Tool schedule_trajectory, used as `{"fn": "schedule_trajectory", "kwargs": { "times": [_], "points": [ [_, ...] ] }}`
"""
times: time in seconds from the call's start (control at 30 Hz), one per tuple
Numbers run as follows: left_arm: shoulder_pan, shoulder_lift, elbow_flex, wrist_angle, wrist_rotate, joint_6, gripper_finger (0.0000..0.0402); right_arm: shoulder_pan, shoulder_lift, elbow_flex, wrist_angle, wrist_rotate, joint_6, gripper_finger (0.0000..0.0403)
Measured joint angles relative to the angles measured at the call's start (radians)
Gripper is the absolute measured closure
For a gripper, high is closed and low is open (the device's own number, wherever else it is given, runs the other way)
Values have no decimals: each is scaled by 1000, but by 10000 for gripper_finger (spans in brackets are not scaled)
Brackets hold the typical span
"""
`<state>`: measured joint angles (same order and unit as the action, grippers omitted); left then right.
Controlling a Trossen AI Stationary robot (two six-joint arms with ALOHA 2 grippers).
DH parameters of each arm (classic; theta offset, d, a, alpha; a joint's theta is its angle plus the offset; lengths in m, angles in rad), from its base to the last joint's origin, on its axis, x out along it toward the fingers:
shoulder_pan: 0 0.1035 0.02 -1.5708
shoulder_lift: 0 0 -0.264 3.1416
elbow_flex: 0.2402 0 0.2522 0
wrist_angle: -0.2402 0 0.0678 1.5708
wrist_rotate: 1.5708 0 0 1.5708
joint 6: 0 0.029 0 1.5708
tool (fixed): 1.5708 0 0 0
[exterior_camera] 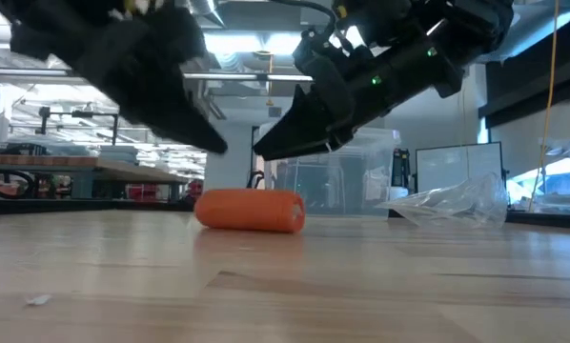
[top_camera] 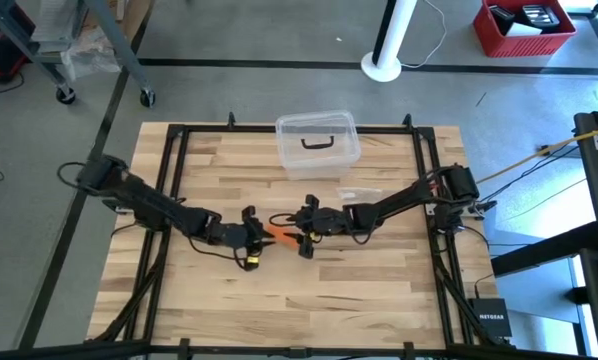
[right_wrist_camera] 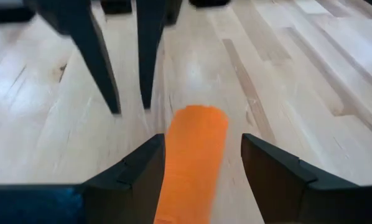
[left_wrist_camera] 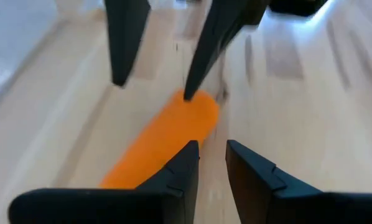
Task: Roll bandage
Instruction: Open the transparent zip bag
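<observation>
the bandage (exterior_camera: 251, 210) lies on the wooden tabletop (top_camera: 359, 290) near its middle, rolled into a small orange cylinder, on its side. both arms reach in toward it from opposite sides, fingertips facing each other over the roll.

left gripper (top_camera: 251, 237) sits at one end of the roll, fingers (left_wrist_camera: 180, 174) narrow with only a slim gap, nothing between them; in the left wrist view the bandage (left_wrist_camera: 164, 140) lies just beside and ahead of the fingertips, not clamped.

right gripper (top_camera: 301, 232) is at the other end, fingers (right_wrist_camera: 142, 168) spread wide, one on each side of the bandage (right_wrist_camera: 193, 155); can't tell if they touch it. in the low view both sets of fingertips hang just above the roll, which rests on the wood.

a clear plastic box (top_camera: 317, 143) with a black handle stands at the far edge of the tabletop, well apart. a clear plastic wrapper (exterior_camera: 452, 203) lies near the right arm.
</observation>
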<state>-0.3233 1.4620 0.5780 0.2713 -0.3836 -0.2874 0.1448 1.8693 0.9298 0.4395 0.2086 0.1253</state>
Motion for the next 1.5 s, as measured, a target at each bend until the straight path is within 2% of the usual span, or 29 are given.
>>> {"fn": "schedule_trajectory", "kwargs": {
  "times": [0.13,0.3,0.5,0.63,0.73,0.8,0.87,1.0,1.1,1.17,1.3,1.47,1.5],
  "points": [
    [2,-79,2,-103,-20,0,328,-1,-35,0,-53,2,2,189],
    [22,-77,1,-101,-27,-1,328,-1,-89,0,-185,11,0,189],
    [93,-35,1,-85,-38,-45,323,-1,-263,1,-591,58,18,189],
    [151,3,1,-7,13,-37,291,-1,-396,-6,-888,126,41,189],
    [191,34,2,37,25,-42,258,-11,-499,-54,-1018,220,61,189],
    [216,55,1,56,25,-52,239,-39,-566,-106,-1044,263,107,189],
    [228,70,1,60,23,-70,225,-89,-624,-171,-1051,240,174,189],
    [231,86,1,62,24,-82,214,-180,-687,-305,-995,147,290,189],
    [217,87,1,62,24,-92,216,-217,-688,-378,-895,13,292,189],
    [205,87,1,62,25,-97,218,-217,-683,-408,-811,-38,291,195],
    [189,87,1,67,25,-103,219,-217,-662,-418,-773,-41,265,249],
    [180,87,2,87,25,-107,219,-217,-603,-418,-768,-36,193,375],
    [179,87,2,88,25,-107,219,-217,-593,-418,-761,-36,180,388]
  ]
}}
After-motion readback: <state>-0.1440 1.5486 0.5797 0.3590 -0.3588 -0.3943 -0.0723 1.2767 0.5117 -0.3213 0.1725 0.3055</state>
